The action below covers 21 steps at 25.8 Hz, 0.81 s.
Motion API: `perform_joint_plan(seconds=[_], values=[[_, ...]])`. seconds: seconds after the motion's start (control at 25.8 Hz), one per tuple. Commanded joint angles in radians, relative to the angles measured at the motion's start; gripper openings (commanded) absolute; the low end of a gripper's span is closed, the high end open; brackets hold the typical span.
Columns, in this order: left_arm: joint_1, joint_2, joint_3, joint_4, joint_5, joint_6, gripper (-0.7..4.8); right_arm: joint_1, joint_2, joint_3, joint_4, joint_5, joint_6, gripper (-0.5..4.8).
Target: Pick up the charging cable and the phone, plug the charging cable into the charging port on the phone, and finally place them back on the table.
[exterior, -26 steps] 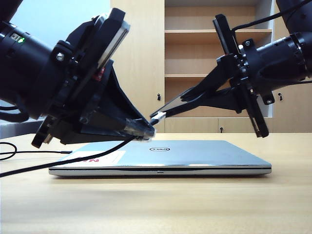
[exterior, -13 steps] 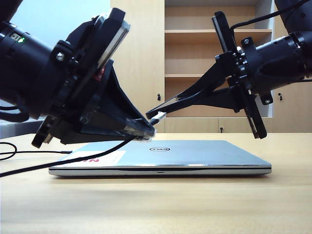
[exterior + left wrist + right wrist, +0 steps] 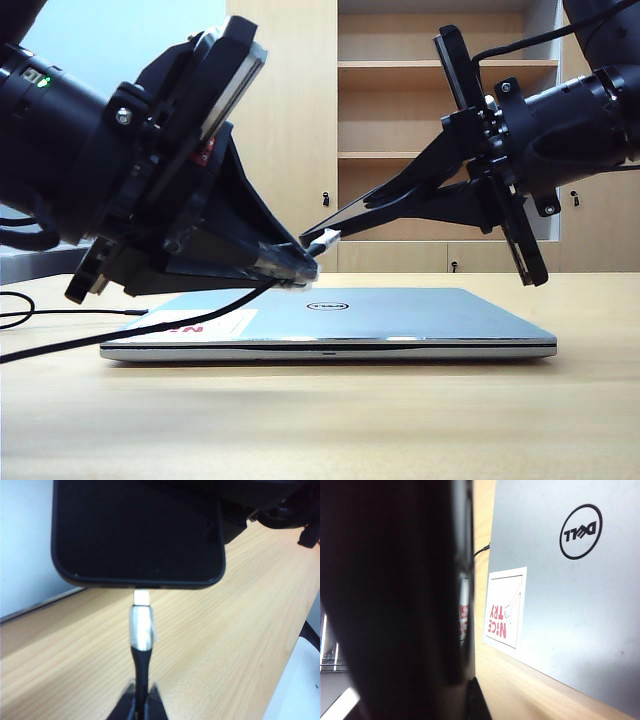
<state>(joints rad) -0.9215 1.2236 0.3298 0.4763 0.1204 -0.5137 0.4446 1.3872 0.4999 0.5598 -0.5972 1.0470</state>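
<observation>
The left gripper [image 3: 300,266], jaws pinched on the cable [image 3: 140,672], holds its plug [image 3: 141,598] just at the phone's [image 3: 137,527] port. The right gripper [image 3: 345,215], jaws clamped on the phone, has tilted it slightly since a second ago, lining the port up. Both hang above the laptop [image 3: 400,315] on the desk [image 3: 320,420]; insertion looks about to begin.

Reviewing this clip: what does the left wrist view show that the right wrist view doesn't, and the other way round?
Only the left wrist view shows the charging cable's plug just short of the phone's bottom edge, pinched by the shut left gripper. Only the right wrist view shows the closed laptop's logo and the "Nice Try" sticker. Both show the phone, held by the right gripper, and the table.
</observation>
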Motion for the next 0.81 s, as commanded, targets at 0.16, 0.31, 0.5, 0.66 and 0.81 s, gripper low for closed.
perform_joint_plan(seconds=[0.16, 0.31, 0.5, 0.66, 0.81], values=[[0.002, -0.003, 0.006, 0.019, -0.001, 0.0, -0.06, 0.002, -0.008, 0.005, 0.042, -0.003, -0.022, -0.05], [0.002, -0.003, 0.006, 0.019, 0.0, 0.0, -0.06, 0.002, -0.008, 0.005, 0.042, 0.003, -0.022, -0.05], [0.002, -0.003, 0.006, 0.019, 0.0, 0.0, -0.06, 0.002, -0.008, 0.005, 0.043, 0.004, -0.022, -0.05], [0.002, -0.003, 0.006, 0.019, -0.001, 0.0, -0.06, 0.003, -0.008, 0.005, 0.043, 0.004, -0.022, -0.05], [0.002, -0.003, 0.006, 0.019, -0.001, 0.0, -0.06, 0.008, -0.008, 0.005, 0.042, 0.015, -0.018, -0.05]])
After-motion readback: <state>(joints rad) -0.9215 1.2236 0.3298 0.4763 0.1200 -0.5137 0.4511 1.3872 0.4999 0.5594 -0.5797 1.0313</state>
